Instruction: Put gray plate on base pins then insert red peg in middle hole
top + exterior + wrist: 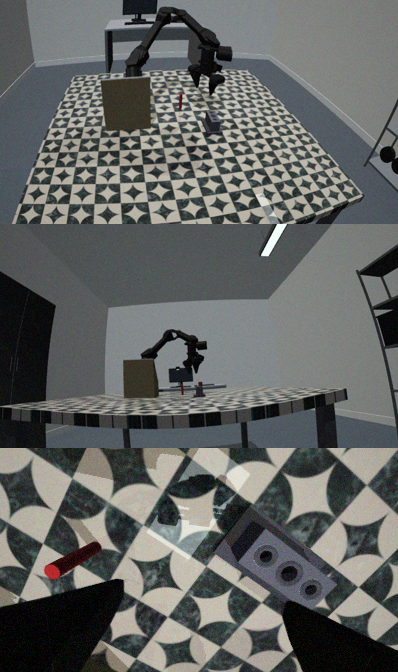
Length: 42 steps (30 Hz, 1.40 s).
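Wrist view shows most about the gray plate (212,116) (301,579): three dark round holes in a row along its upper face, the middle one unfilled. It sits level on the base (205,128) (199,396) (227,548), whose wider foot sticks out below; the seam between the two is too dim to make out. Both pins are hidden from all three cameras.

Top view sets the red peg (180,101) (182,389) (75,559) to the image left of the plate and a little farther back, standing upright on the patterned table (186,155) (180,420) (210,613). From the wrist camera its bright round end faces the lens.

Exterior view alone puts a small red shape (200,383) right above the plate in the picture; the wrist view shows the holes dark, so it lines up behind rather than sitting in one.

The gripper (204,91) (193,373) (204,598) hangs above and behind the plate, touching neither it nor the peg, fingers spread about as wide as they go with nothing between them. A tan box (127,104) (138,378) stands well off to the plate's image left, beyond the peg; the exterior view gives its depth, while the top view shows mainly one broad face.
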Each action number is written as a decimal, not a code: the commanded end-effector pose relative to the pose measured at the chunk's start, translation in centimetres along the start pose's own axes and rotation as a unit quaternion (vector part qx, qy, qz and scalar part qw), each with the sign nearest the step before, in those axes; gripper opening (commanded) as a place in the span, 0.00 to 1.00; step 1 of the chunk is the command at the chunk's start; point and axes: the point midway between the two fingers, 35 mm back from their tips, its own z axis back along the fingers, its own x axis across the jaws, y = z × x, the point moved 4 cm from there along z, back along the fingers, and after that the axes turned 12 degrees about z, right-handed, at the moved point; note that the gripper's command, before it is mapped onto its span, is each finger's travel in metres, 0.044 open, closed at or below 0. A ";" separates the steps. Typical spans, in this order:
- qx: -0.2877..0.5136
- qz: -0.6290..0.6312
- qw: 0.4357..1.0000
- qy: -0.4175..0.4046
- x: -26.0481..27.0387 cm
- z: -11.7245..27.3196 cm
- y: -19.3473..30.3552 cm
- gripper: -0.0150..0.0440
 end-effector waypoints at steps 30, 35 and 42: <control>-0.005 -0.712 0.702 -0.014 12.8 -0.4 0.3 1.00; -0.005 -0.712 0.702 -0.015 13.1 -0.4 0.3 1.00; -0.005 -0.712 0.702 -0.014 13.2 -0.6 0.3 1.00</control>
